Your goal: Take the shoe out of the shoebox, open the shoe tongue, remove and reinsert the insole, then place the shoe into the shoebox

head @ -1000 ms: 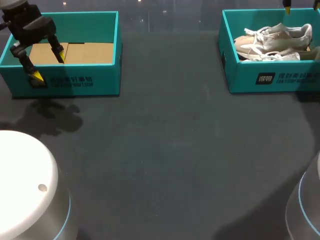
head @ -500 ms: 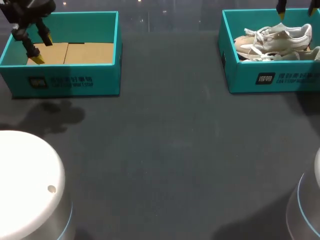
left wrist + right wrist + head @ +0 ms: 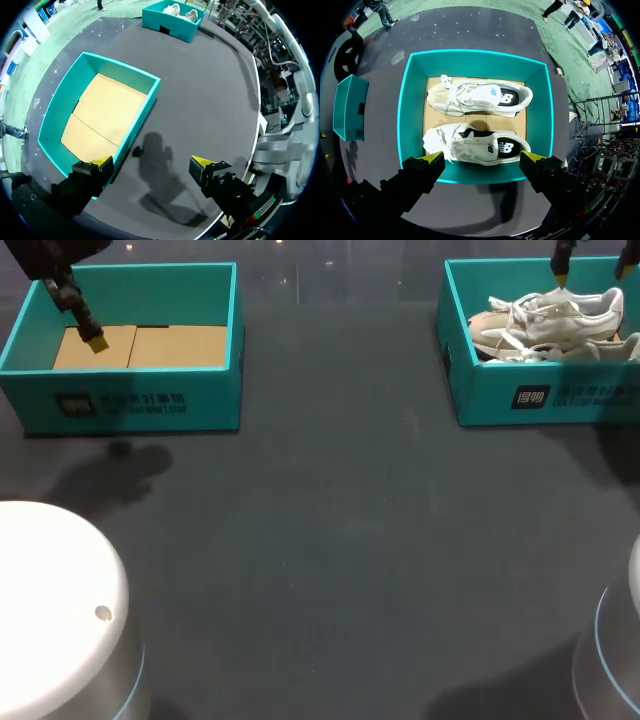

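The left shoebox [image 3: 205, 410], below the left fingers [image 3: 95, 340], carries print on its outer front wall: a small square emblem and a line of dark characters, too small to make out. The right shoebox [image 3: 490, 400], below the right fingers [image 3: 431, 161], has a dark square emblem with white marks and a line of dark characters beside it. Just ahead of those fingers, the nearer shoe [image 3: 480, 147] has a dark logo on its side and white print on the insole heel. The farther shoe [image 3: 470, 95] has a bluish logo and similar heel print.

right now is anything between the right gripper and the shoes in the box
Nothing visible does. The right gripper hangs over the open shoebox with its fingers apart, and both shoes lie uncovered on the box floor, side by side.
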